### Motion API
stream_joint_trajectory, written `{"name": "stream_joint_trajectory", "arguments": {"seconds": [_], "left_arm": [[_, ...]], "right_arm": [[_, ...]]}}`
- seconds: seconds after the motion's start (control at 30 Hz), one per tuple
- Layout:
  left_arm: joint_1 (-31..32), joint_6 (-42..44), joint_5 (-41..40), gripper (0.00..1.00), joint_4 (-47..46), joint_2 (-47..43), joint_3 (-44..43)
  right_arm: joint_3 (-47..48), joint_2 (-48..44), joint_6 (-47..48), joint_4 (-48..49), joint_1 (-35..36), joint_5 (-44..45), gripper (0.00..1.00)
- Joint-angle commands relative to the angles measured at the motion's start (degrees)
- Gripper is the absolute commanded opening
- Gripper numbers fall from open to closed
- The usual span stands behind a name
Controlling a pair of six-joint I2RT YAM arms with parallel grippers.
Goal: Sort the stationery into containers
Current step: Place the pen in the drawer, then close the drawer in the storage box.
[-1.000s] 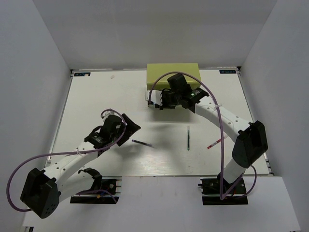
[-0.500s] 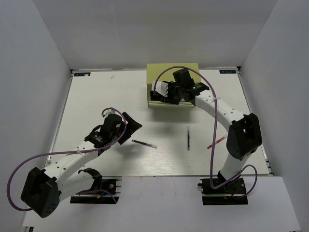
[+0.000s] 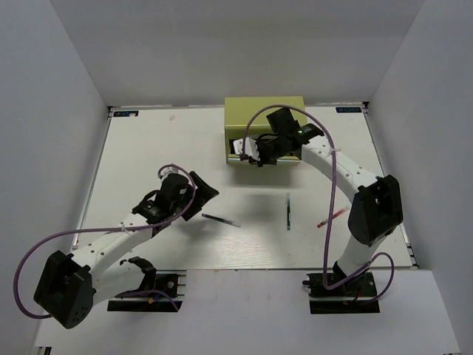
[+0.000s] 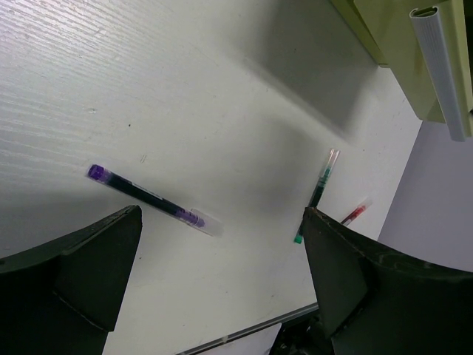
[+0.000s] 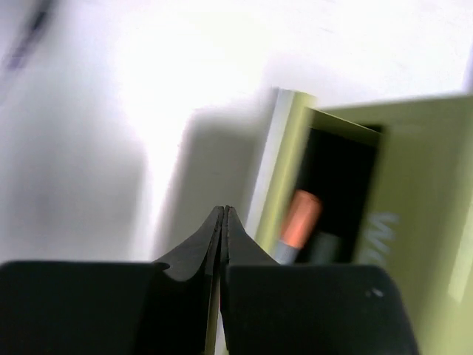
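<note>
The olive chest (image 3: 264, 109) stands at the back of the table with one drawer (image 3: 238, 148) pulled out. In the right wrist view an orange marker (image 5: 301, 218) lies in that drawer (image 5: 277, 170). My right gripper (image 3: 255, 154) hangs over the drawer's front edge, shut with nothing between its fingers (image 5: 224, 209). On the table lie a thin purple pen (image 3: 220, 220), a dark-green pen (image 3: 288, 211) and a red pen (image 3: 331, 217). My left gripper (image 3: 203, 194) hovers just left of the purple pen (image 4: 151, 201), open and empty (image 4: 220, 222).
The green pen (image 4: 316, 196) and red pen (image 4: 355, 213) lie close together right of centre. The chest's corner (image 4: 399, 44) and the drawer's white rim (image 4: 443, 70) show in the left wrist view. Purple cables loop over both arms. White walls enclose the table.
My right gripper has closed its jaws on nothing and shifted slightly above the open drawer. The left arm has hardly moved and stays open.
</note>
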State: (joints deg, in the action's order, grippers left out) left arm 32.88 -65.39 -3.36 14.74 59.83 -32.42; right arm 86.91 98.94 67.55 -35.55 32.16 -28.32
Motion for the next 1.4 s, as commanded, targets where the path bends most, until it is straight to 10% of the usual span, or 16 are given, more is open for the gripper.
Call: {"name": "stream_joint_trajectory", "arguments": {"seconds": [0.0, 0.47, 0.97, 1.37], "left_arm": [[-0.01, 0.35, 1.33, 1.00, -1.21, 0.19, -1.85], [-0.01, 2.01, 4.14, 1.00, -11.30, 5.46, -3.08], [-0.01, 2.63, 8.36, 0.96, -26.51, 20.83, -8.27], [-0.01, -5.71, 10.21, 0.68, -46.19, 34.90, -11.87]], "right_arm": [[3.43, 0.64, 9.96, -13.65, 0.09, -9.65, 0.00], [1.15, 7.41, -7.25, 9.25, -0.08, 14.42, 0.00], [4.76, 10.22, -11.39, 12.70, -3.07, 24.36, 0.00], [4.14, 7.86, -12.10, 12.27, -6.41, 21.31, 0.00]]}}
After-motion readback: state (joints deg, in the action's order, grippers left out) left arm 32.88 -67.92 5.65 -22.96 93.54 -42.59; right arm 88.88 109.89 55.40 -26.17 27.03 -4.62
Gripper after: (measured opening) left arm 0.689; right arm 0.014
